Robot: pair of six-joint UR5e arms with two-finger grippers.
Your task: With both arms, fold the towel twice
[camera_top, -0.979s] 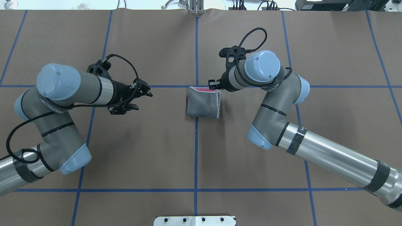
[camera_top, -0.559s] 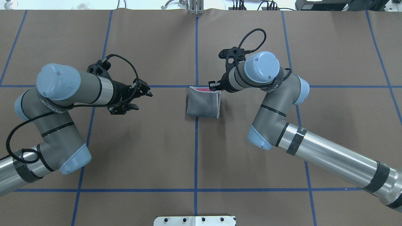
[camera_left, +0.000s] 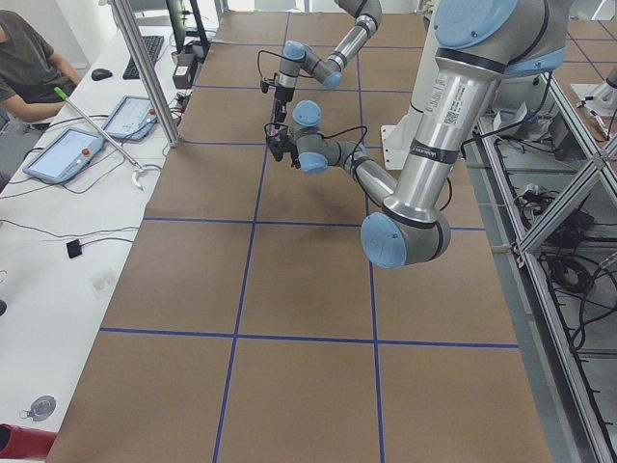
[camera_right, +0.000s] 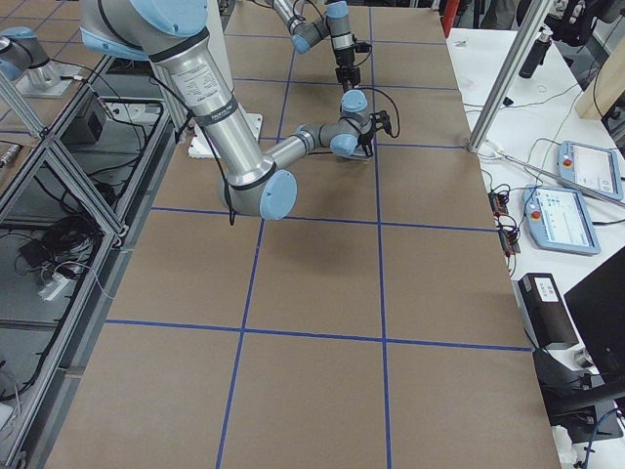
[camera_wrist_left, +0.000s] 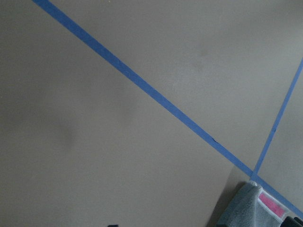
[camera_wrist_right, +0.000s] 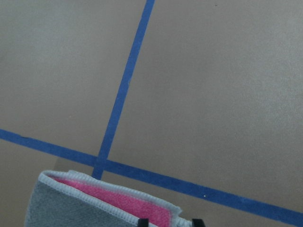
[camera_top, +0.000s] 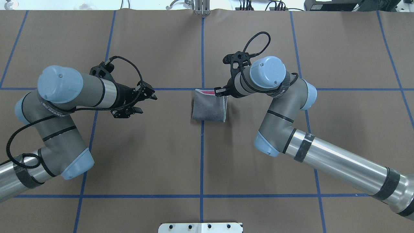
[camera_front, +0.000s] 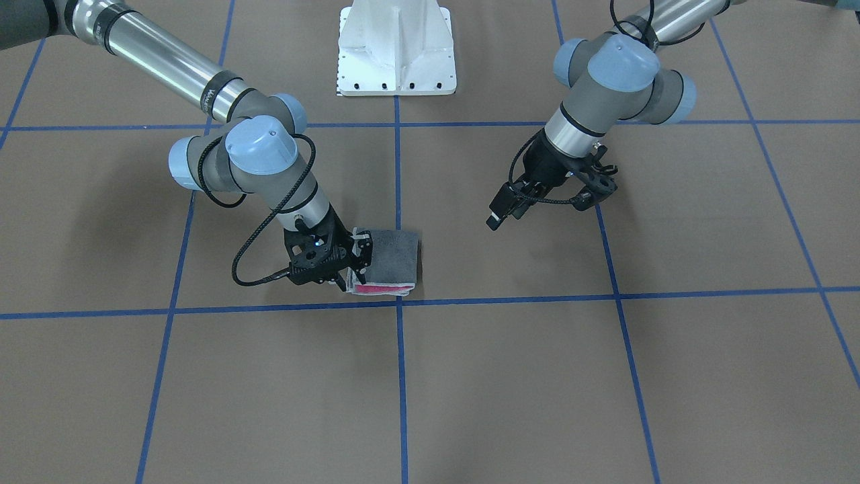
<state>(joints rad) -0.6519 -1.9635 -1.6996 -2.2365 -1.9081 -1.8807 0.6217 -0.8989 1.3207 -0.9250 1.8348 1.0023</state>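
Table [camera_top: 145, 161]: brown paper cover, blue tape grid [camera_top: 202, 48].
Right arm [camera_top: 339, 161]: reaches in to centre, wrist bent down at towel's far right corner.
Left arm [camera_top: 74, 90]: elbow folded, well apart from towel.
Towel [camera_top: 208, 108]: folded into small rectangle, grey face up, pink showing along far edge; flat on table across centre tape line, just robot-side of cross line.
Right gripper [camera_front: 353, 262]: fingertips straddle that corner; clamped or not, cannot tell.
Left gripper [camera_top: 146, 103]: fingers spread, holding nothing, above bare paper.
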